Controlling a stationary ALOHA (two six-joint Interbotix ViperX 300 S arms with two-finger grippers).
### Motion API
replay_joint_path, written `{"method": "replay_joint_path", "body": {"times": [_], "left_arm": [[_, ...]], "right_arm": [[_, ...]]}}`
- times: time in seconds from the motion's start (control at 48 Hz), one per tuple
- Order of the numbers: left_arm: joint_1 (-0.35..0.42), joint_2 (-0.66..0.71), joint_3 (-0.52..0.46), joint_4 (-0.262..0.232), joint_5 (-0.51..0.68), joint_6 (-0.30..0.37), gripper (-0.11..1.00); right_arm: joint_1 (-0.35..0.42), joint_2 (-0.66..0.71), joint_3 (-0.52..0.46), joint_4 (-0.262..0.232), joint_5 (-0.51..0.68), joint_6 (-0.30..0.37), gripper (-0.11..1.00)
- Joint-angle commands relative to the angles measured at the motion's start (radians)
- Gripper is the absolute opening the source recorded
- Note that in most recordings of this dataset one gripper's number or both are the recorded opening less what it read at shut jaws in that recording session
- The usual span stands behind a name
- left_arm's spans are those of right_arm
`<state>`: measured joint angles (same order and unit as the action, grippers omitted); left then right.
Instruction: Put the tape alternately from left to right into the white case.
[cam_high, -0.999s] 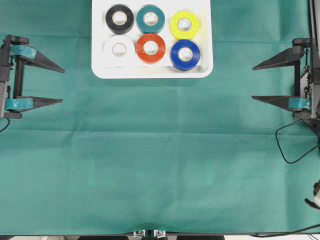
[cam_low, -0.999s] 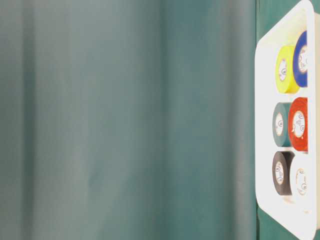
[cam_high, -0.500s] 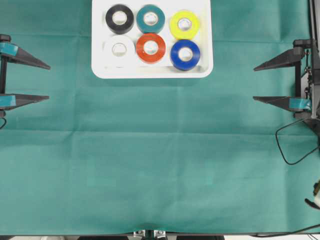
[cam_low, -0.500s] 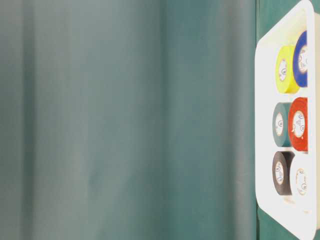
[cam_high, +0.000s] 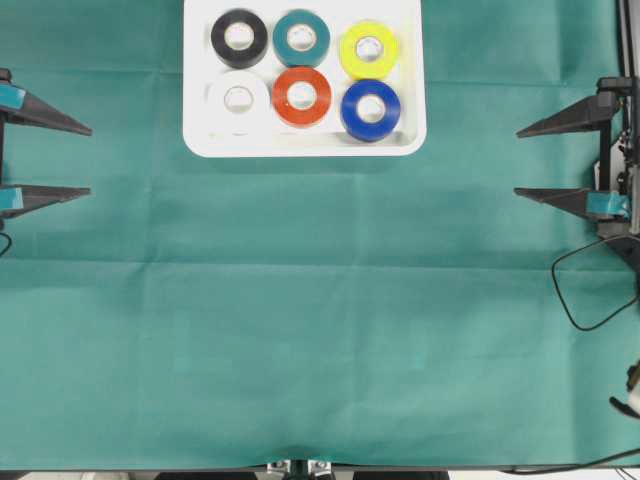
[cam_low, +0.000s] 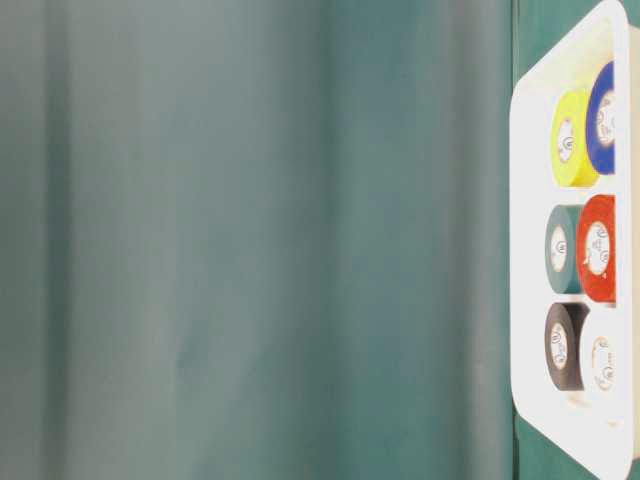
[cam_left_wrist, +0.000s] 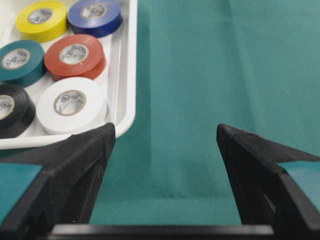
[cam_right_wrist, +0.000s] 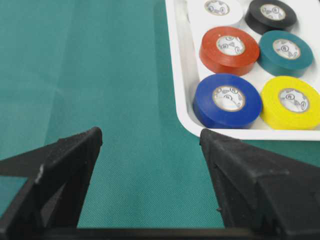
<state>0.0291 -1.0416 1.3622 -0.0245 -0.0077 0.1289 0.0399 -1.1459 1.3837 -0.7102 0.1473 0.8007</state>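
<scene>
Six tape rolls (cam_high: 302, 96) inside white case (cam_high: 410, 140)

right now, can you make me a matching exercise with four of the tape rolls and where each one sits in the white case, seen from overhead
Column 1:
1. black roll
2. yellow roll
3. white roll
4. blue roll

Column 2 (overhead view of the white case):
A. near row, right end
B. far row, left end
C. near row, left end
D. far row, right end

Pairs: 1-B, 2-D, 3-C, 4-A
</scene>
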Motion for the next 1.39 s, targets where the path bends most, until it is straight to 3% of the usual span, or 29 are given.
{"method": "replay_joint_path", "body": {"times": [0.0, 0.479, 1.374], "left_arm": [[0.003, -0.005, -0.008, -0.003, -0.003, 0.000, 0.87], [0.003, -0.083, 0.032, -0.002, 0.012, -0.003, 0.87], [0.003, -0.089, 0.034, -0.003, 0.014, -0.005, 0.87]], "right_arm": [[-0.002, 0.006, -0.012, 0.000, -0.003, 0.002, 0.86], [-0.002, 0.006, -0.008, 0.002, -0.005, 0.002, 0.86], [-0.002, 0.003, 0.003, 0.002, -0.006, 0.002, 0.86]]}}
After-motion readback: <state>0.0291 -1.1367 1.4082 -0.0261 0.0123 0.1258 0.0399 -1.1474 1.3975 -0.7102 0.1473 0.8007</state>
